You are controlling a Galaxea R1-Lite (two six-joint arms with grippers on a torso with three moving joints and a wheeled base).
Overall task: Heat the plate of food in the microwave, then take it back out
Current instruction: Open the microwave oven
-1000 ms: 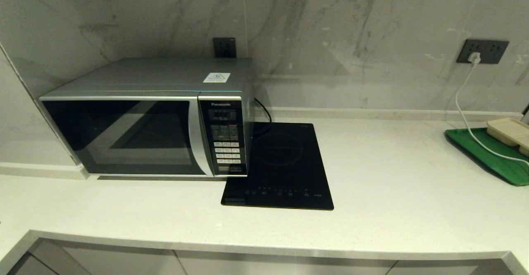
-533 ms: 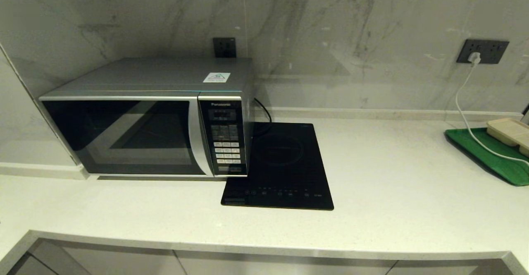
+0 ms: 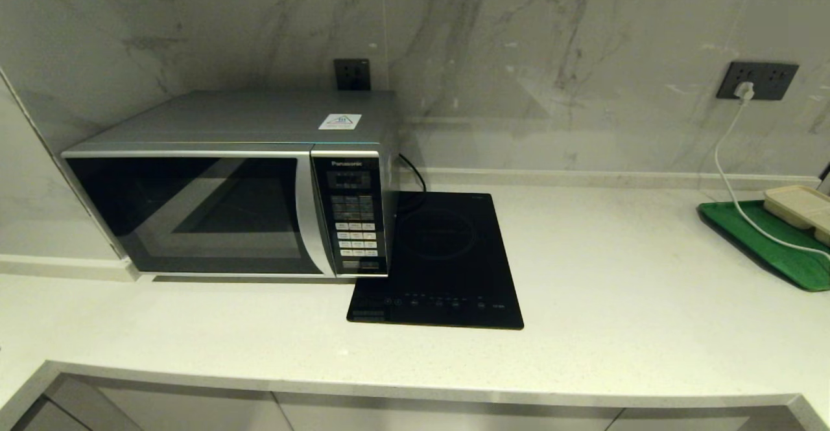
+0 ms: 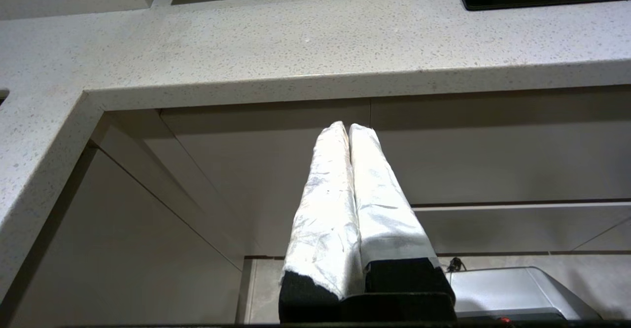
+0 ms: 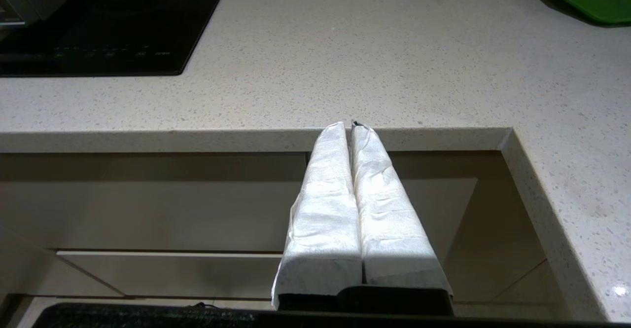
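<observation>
The microwave [image 3: 227, 191] is closed, its contents hidden behind dark glass; left gripper [image 4: 349, 127] and right gripper [image 5: 349, 125] each shut in front of the counter [image 3: 616, 275]

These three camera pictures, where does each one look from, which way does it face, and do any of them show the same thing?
Head view: high up, facing forward and down at the microwave, black hob and counter; no part of the robot shows.
Left wrist view: above and in front of the counter's edge, facing down over the countertop and cabinet fronts; the shut left gripper shows.
Right wrist view: low by the edge, facing across the counter; the shut right gripper shows.
Shared: all three show the hob; head and right wrist views both show the green tray.
</observation>
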